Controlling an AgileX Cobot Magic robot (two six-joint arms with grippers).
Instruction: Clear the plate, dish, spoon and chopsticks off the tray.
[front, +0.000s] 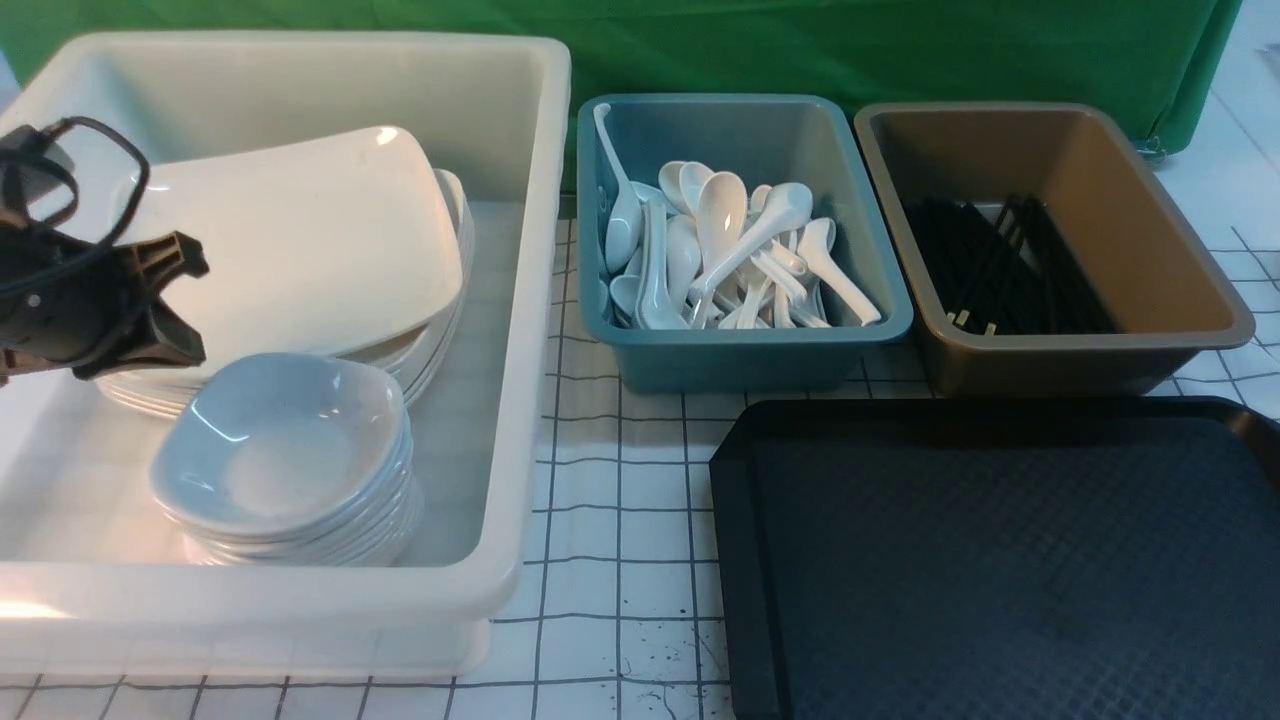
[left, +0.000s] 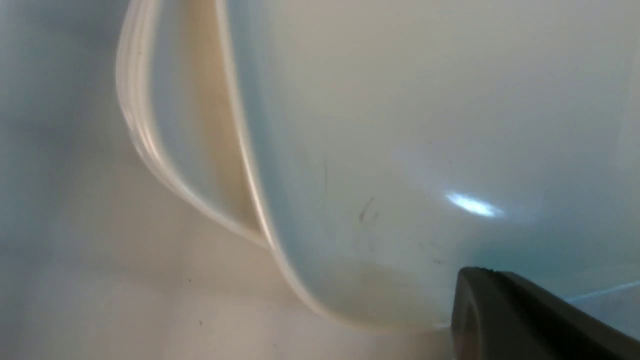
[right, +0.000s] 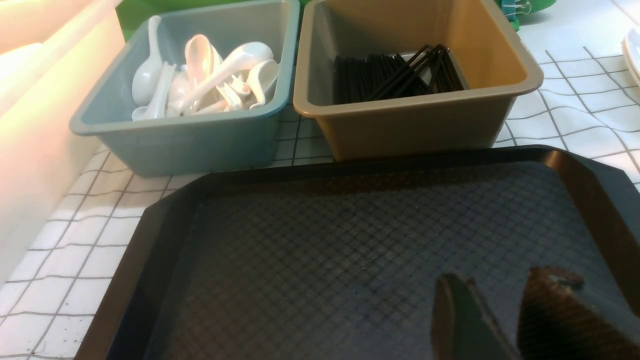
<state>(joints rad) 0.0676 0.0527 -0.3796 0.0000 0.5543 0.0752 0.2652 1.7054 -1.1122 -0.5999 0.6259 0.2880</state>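
Observation:
The black tray (front: 1000, 560) lies at the front right with nothing on it. The large white plate (front: 300, 240) sits tilted on a stack of like plates inside the white bin (front: 520, 300), its left side raised. My left gripper (front: 200, 310) straddles that raised corner and is shut on the plate (left: 400, 125). One of its fingers (left: 500, 310) lies against the plate's face and the other is hidden. A stack of small dishes (front: 285, 440) stands in front of the plates. My right gripper (right: 500, 285) hangs open over the tray (right: 350, 240).
A teal bin (front: 740, 360) behind the tray holds several white spoons (front: 720, 240). Beside it, a brown bin (front: 1050, 365) holds black chopsticks (front: 1000, 270). A green cloth hangs at the back. The tabletop is white with a black grid.

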